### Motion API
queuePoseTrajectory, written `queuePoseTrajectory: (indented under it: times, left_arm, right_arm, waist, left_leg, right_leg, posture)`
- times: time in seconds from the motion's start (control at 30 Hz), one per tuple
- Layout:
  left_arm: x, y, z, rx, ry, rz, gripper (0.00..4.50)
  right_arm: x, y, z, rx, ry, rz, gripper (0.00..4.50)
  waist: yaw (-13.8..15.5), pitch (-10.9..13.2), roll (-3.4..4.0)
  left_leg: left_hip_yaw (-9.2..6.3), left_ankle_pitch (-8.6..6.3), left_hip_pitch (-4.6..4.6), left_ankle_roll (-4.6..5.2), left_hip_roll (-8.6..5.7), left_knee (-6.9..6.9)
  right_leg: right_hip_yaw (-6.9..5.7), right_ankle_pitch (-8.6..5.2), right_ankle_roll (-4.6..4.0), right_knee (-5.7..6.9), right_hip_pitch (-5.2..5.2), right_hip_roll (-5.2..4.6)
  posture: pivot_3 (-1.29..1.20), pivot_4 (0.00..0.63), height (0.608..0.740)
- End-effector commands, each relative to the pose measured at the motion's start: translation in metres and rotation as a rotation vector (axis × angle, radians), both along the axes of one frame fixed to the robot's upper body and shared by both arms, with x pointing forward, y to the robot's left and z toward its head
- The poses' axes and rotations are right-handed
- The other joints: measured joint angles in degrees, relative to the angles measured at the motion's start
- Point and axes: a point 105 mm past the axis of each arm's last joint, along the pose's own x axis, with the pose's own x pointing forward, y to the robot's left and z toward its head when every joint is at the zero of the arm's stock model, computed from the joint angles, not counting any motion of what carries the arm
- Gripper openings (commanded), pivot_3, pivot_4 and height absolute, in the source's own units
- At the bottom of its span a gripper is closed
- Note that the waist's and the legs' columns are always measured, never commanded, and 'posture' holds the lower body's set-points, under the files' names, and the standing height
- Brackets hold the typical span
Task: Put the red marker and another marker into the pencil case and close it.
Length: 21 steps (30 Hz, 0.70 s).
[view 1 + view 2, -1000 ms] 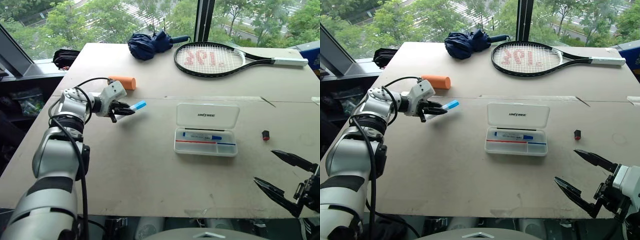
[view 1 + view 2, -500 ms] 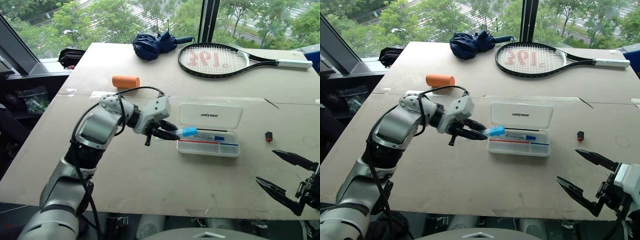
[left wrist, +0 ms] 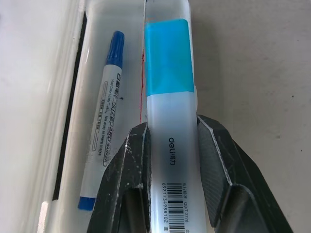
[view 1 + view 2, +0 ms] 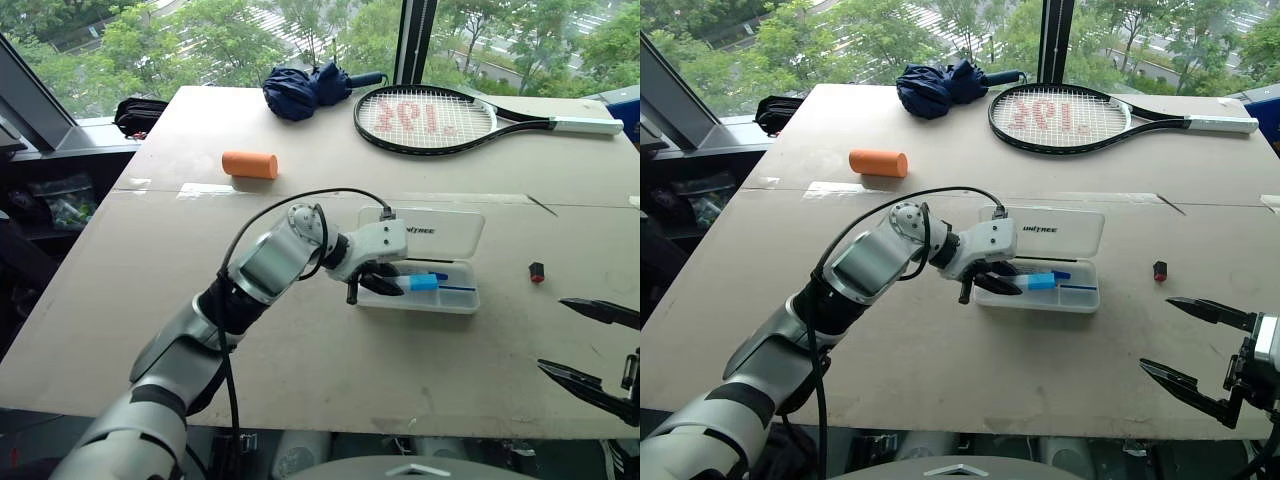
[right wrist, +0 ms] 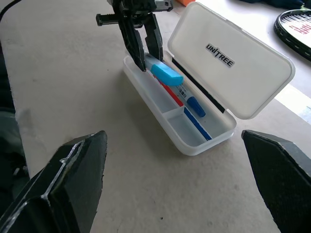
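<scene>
Left tool (image 4: 385,284) hides part of pencil case (image 4: 440,262).

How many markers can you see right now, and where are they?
2. A blue-capped marker lies in the open pencil case; a light-blue-capped one is clamped in the left gripper over the tray. No red marker is visible; it may be hidden.

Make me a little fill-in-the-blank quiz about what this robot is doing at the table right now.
1. The left gripper holds a marker with a ____ cap.
2. The pencil case has its lid ____.
3. A racket lies beside a folded dark blue ____.

Missing words: light blue; open; umbrella
</scene>
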Motion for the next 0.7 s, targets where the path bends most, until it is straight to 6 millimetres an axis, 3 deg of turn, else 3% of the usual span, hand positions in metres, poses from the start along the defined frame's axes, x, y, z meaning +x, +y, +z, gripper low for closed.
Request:
queuePoseTrajectory:
  times: [0.03,0.37,0.63,0.7]
  left_arm:
    - [0.000,-0.005,0.008,0.011,-0.048,-0.031,0.73]
    - [-0.002,-0.008,0.003,0.056,-0.064,-0.045,0.73]
    - [0.000,-0.004,0.010,0.020,-0.068,-0.030,4.44]
    - [-0.002,0.004,0.021,-0.029,-0.049,-0.025,4.44]
  right_arm:
    - [0.001,-0.005,0.011,-0.024,-0.020,0.027,4.50]
    - [0.002,-0.001,0.012,-0.025,-0.019,0.043,4.50]
    - [0.002,-0.001,0.012,-0.022,-0.012,0.015,4.50]
    - [0.008,-0.004,0.012,-0.020,-0.014,-0.034,4.50]
  waist:
    - [0.0,0.0,0.02]
    - [0.1,0.0,0.03]
    - [0.1,0.0,0.04]
    - [0.0,0.0,0.05]
  left_leg:
    - [0.01,0.00,0.00,0.00,0.00,0.00]
    - [0.01,0.00,-0.03,0.00,0.00,0.03]
    - [0.00,0.00,-0.03,0.00,0.00,0.03]
    - [-0.02,0.00,-0.03,0.00,0.01,0.03]
  right_leg:
    - [0.01,0.00,0.00,0.00,0.00,0.00]
    - [0.02,0.00,0.00,-0.01,0.00,-0.02]
    - [0.02,0.00,0.00,-0.01,0.00,-0.02]
    - [-0.01,0.00,0.00,-0.01,0.00,-0.02]
  posture:
    - [0.00,0.150,0.730]
    - [0.00,0.150,0.730]
    - [0.00,0.150,0.730]
    - [0.00,0.150,0.730]
